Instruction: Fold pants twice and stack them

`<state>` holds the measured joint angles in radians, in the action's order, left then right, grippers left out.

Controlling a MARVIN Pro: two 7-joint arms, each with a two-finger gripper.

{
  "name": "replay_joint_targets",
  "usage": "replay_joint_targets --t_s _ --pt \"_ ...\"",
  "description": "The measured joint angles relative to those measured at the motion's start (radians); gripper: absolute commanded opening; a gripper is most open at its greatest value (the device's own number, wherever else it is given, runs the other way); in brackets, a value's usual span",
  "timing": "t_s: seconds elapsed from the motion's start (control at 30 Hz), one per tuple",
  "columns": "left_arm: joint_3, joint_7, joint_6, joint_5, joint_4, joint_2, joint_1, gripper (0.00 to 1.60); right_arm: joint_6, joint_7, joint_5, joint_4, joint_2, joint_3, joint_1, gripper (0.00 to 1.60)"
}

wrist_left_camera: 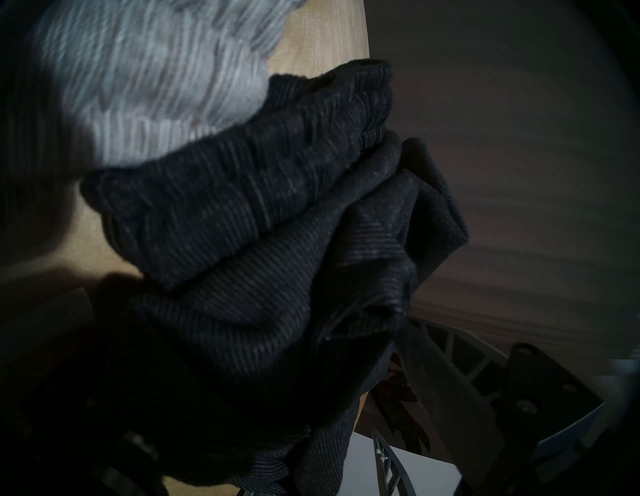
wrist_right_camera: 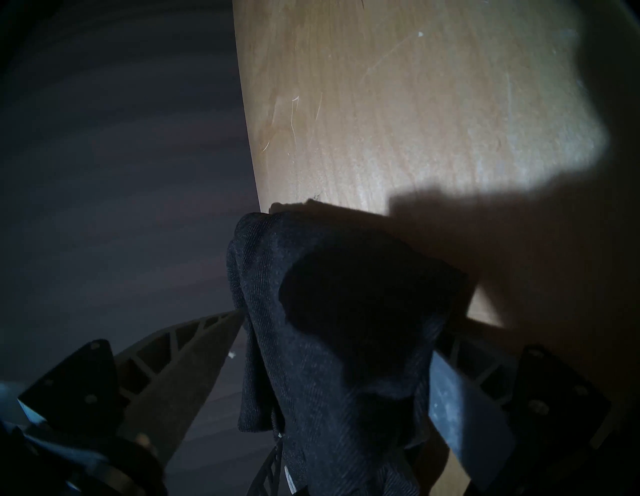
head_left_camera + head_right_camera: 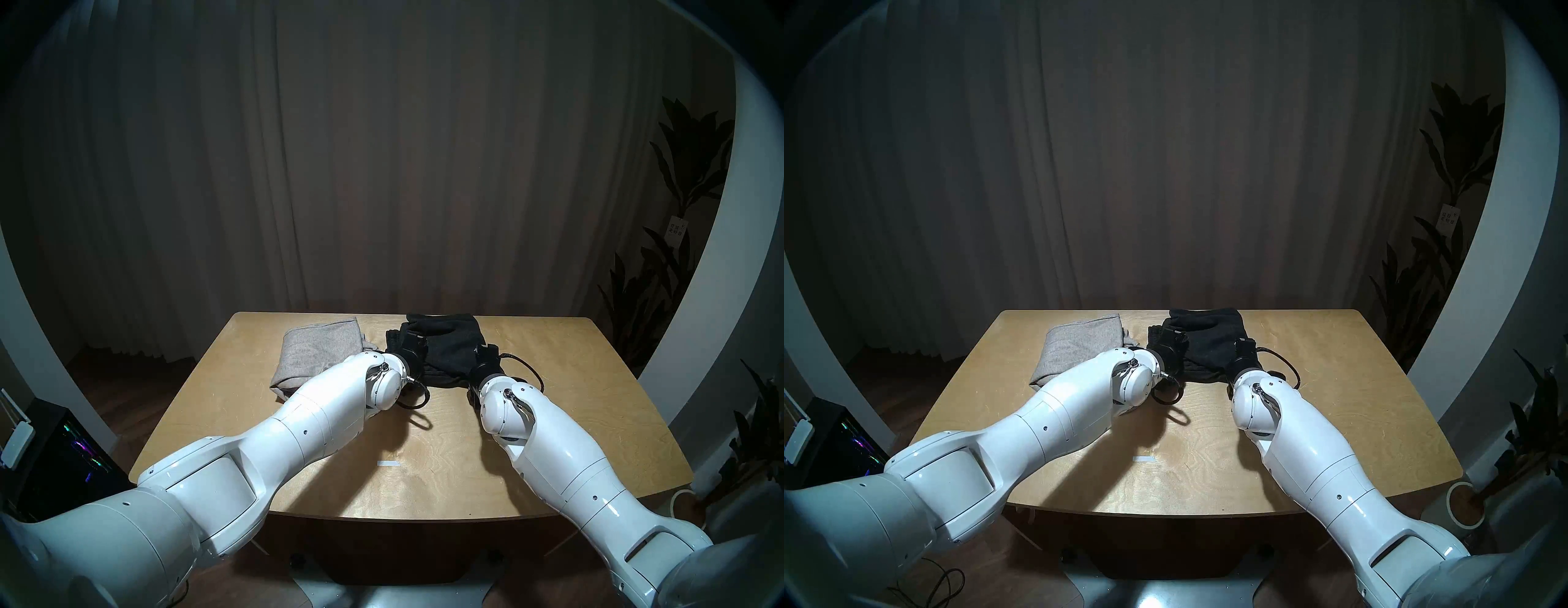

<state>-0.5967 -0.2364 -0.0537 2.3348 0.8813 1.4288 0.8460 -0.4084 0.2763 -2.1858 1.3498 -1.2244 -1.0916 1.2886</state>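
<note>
Two pairs of pants lie on the wooden surface (image 3: pixel 551 407), both toward its far edge. The grey pants (image 3: pixel 316 354) sit folded on the left side; the black pants (image 3: pixel 445 346) lie just beside them toward the middle, bunched and partly lifted. In the left wrist view the black waistband overlaps the view of the grey pants (image 1: pixel 149 79), though whether they touch there is unclear.

Two white arms reach in, one hand each. The left hand (image 3: pixel 413 339) is at the left edge of the black pants, the right hand (image 3: pixel 483 354) at their right edge. In the left wrist view the black pants (image 1: pixel 263 263) fill the space between the fingers (image 1: pixel 446 384), which stand wide around thick folds. In the right wrist view a fold of the black pants (image 2: pixel 343 329) passes between the spread fingers (image 2: pixel 180 374), lying against the right one. Whether either hand truly grips the cloth I cannot tell.
</note>
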Motion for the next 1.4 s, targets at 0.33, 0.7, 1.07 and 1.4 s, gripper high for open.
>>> replay_joint_targets --t_s 0.33,0.7,1.07,1.4 --pt "0.004 0.001 0.018 0.007 -0.046 0.018 -0.012 1.00 0.001 -0.003 -0.011 -0.026 -0.006 0.006 -0.018 0.57" --pt "0.004 0.012 0.032 0.008 -0.070 0.029 -0.020 0.00 -0.003 -0.009 -0.026 -0.033 -0.008 0.003 -0.022 0.00" --pt "0.022 0.068 0.030 -0.026 -0.035 0.009 -0.001 0.00 -0.014 -0.035 -0.069 -0.019 -0.022 -0.035 0.003 0.00" --pt "0.042 0.170 0.047 -0.061 0.019 -0.032 0.035 0.00 -0.028 -0.101 -0.101 0.005 -0.049 -0.073 0.004 0.00"
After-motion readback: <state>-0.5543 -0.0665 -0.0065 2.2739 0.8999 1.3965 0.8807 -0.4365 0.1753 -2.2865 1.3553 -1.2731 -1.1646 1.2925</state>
